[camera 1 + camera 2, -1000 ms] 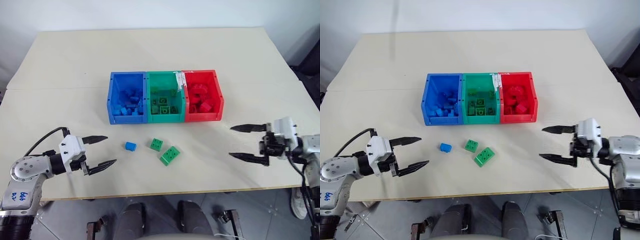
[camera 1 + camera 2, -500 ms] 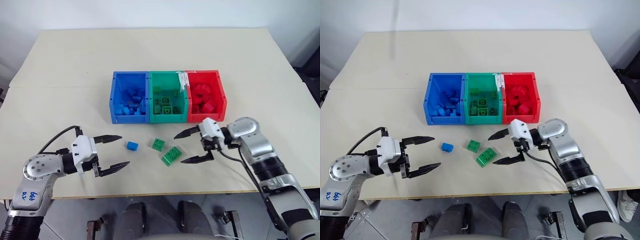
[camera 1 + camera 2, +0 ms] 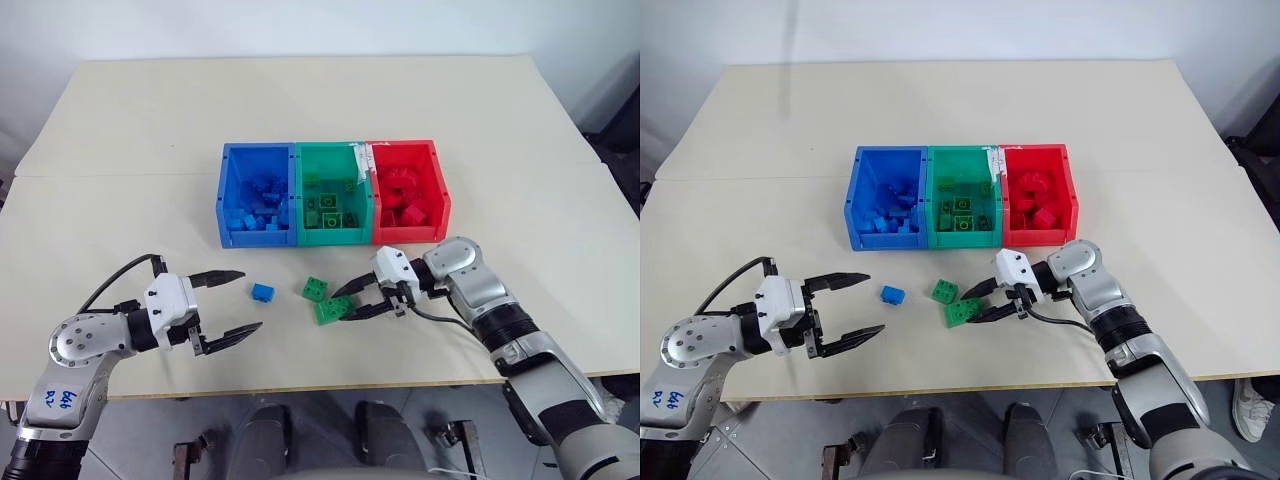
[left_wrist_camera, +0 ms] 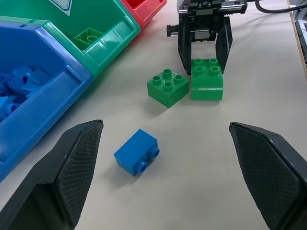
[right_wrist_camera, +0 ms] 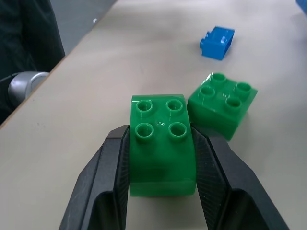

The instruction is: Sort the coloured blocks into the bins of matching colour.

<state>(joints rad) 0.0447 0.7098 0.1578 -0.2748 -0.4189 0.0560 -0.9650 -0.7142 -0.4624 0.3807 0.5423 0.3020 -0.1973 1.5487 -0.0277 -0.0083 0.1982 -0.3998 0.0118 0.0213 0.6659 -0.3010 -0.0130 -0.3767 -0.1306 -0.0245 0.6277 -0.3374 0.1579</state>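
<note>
Setting reads as a robotics lab or test room: bare beige worktop [image 3: 120, 130] against a plain white wall [image 3: 300, 25] at 12 o'clock, grey tiled floor [image 3: 140, 440] at 6 o'clock, cabled robot arms, and sorting bins [image 3: 330, 192] as props.

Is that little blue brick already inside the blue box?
No, the small blue brick lies on the table in front of the blue bin, near two green bricks.

You have bare table [image 3: 120, 215] around the blue block [image 3: 263, 292]; the square green block [image 3: 315, 288] crowds the right gripper [image 3: 350, 298].
</note>
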